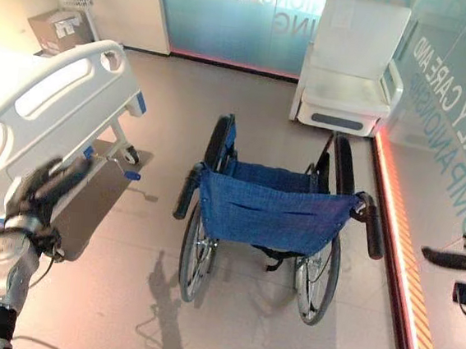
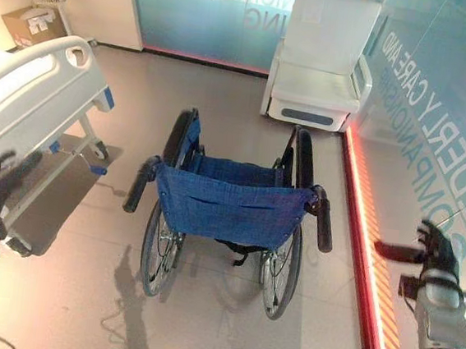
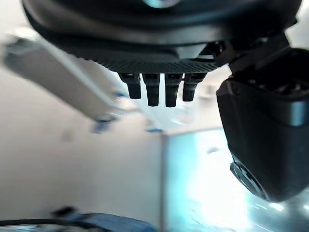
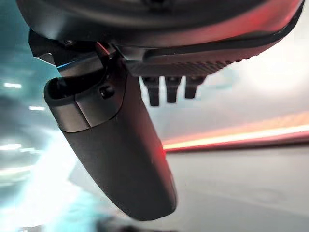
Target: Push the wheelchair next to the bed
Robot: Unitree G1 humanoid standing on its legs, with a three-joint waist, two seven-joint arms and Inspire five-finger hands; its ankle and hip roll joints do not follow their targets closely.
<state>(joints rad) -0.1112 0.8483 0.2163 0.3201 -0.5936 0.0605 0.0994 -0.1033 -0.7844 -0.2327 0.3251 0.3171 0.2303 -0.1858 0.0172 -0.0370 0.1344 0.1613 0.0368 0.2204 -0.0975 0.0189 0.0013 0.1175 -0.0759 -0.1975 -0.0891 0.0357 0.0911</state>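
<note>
A: What is occupying the left side of the frame?

B: The bed [image 1: 49, 107] is standing at the upper left, its white footboard facing the middle of the room. The left hand [image 1: 43, 192] is hanging in front of the bed at the lower left. Its fingers [image 3: 152, 91] are extending straight and side by side, the thumb [image 3: 263, 140] is standing apart from them, and they are gripping nothing.

A: Where is the wheelchair sitting?

B: The wheelchair [image 1: 274, 216] is sitting in the centre of the frame on the floor [image 1: 122, 296], its blue backrest facing the camera. It is standing near the bed but apart from it, with open floor between them. Both black push handles are pointing toward the lower edge, and neither hand is touching them.

A: And the right side?

B: A white armchair [image 1: 351, 66] is standing at the upper right, against a glass wall [image 1: 453, 121] with a glowing red strip along its base. The right hand [image 2: 433, 253] is hanging at the lower right, well apart from the right push handle. Its fingers [image 4: 166, 89] are extending straight, the thumb [image 4: 120, 154] is pointing away from them, and the hand is carrying nothing.
</note>
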